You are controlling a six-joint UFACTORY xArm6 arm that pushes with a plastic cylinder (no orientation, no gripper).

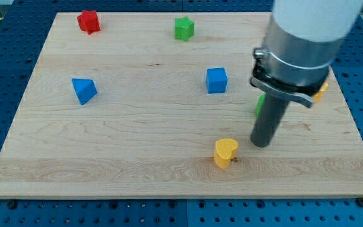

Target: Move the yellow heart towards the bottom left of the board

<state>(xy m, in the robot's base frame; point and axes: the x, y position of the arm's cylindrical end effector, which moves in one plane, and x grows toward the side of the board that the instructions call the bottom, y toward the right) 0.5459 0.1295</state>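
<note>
- My tip (262,144), a plain dark rod end holding nothing, rests just right of the yellow heart (225,152), apart from it.
- The heart lies near the wooden board (137,151)'s bottom edge, with bare wood to its left.
- Farther off: blue cube (217,80), blue triangular block (83,89), green star (183,28), red star (89,21).

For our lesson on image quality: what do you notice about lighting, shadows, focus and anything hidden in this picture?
In the camera view the light is even and soft, with no harsh glare on the board; the yellow heart casts only a faint shadow; my tip stands just to its right, sharp enough to read; the arm's body hides most of a green block and an orange-yellow block.
</note>
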